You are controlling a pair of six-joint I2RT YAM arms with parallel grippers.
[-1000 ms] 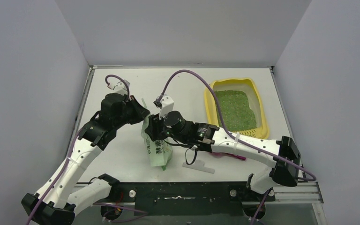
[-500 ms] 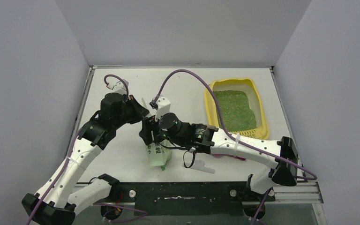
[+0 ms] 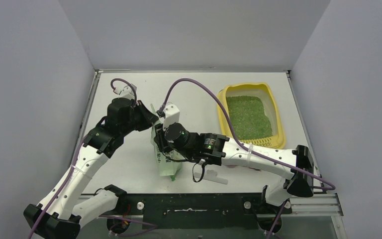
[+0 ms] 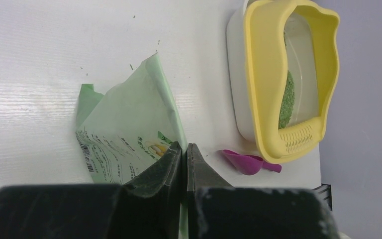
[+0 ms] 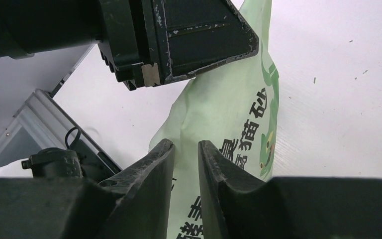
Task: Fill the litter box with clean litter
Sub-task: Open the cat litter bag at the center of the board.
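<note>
Upper right of overhead view: litter box (image 3: 246, 86), clean litter (image 3: 248, 117) covering its floor. At centre, bag (image 3: 168, 164) pinched shut in left gripper (image 4: 185, 154); right gripper (image 5: 185, 159) narrowly parted about its film, grip uncertain. Likely soft, slippery, bottom-heavy; best taken at upper corners.

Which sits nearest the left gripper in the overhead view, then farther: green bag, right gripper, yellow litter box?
1. green bag: pinched in the left gripper.
2. right gripper: just nearer the bases, at the bag.
3. litter box: far right.
</note>
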